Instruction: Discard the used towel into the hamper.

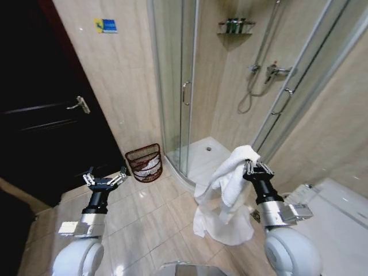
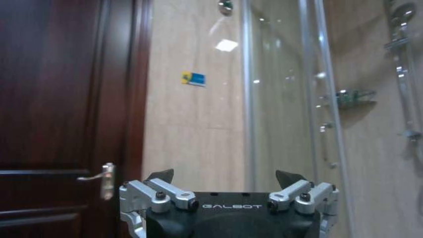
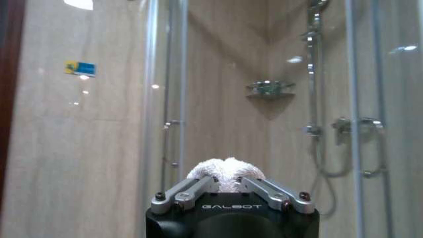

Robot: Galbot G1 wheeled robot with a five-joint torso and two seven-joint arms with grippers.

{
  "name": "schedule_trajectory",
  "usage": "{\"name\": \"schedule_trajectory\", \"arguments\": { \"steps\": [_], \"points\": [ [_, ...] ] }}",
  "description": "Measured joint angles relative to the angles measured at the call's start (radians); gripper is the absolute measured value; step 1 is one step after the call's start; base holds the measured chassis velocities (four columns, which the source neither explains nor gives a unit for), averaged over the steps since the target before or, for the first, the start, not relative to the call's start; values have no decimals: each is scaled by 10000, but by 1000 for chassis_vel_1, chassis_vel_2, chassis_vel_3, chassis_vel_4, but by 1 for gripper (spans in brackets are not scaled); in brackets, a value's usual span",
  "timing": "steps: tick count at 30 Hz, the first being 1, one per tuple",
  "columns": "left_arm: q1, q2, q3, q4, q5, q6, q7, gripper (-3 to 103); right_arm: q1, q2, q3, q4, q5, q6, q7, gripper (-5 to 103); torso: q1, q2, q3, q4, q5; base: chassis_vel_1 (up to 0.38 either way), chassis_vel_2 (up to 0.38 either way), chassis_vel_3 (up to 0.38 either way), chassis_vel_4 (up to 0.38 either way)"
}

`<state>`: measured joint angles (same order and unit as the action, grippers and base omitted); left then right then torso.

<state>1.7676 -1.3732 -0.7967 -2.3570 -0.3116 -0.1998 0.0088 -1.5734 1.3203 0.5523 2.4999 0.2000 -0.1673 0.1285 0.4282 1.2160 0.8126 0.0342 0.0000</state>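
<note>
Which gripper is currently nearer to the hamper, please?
Left. The left gripper, open, hovers just beside the hamper; the right gripper, holding the towel, is farther off by the shower.

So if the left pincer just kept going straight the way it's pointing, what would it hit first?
Probably the tan wall between the dark door and the shower glass; the open left pincer has nothing nearer ahead, though depth is unclear.

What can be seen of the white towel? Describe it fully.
The towel is white, soft terry cloth, bunched and crumpled. The right claw is shut on its upper end, where a tuft pokes up between the fingers. The rest hangs in loose folds down to the tiled floor, near the shower, apart from the hamper.
</note>
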Motion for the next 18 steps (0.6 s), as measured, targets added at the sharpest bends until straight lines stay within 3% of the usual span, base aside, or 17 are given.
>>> {"name": "schedule_trajectory", "arguments": {
  "steps": [9, 18],
  "points": [
    [-75, -5, -74, 310, 329, -439, -4, 100, 40, -41, -176, 0, -35, 17, -18, 4, -1, 0, 0, -1, 0, 32, 34, 41, 33],
    [-46, -29, -58, 314, 356, -457, -7, 100, 125, -63, -306, -61, -142, 66, -18, 4, 1, 0, 0, 1, 2, 65, 75, -18, -103]
  ]
}}
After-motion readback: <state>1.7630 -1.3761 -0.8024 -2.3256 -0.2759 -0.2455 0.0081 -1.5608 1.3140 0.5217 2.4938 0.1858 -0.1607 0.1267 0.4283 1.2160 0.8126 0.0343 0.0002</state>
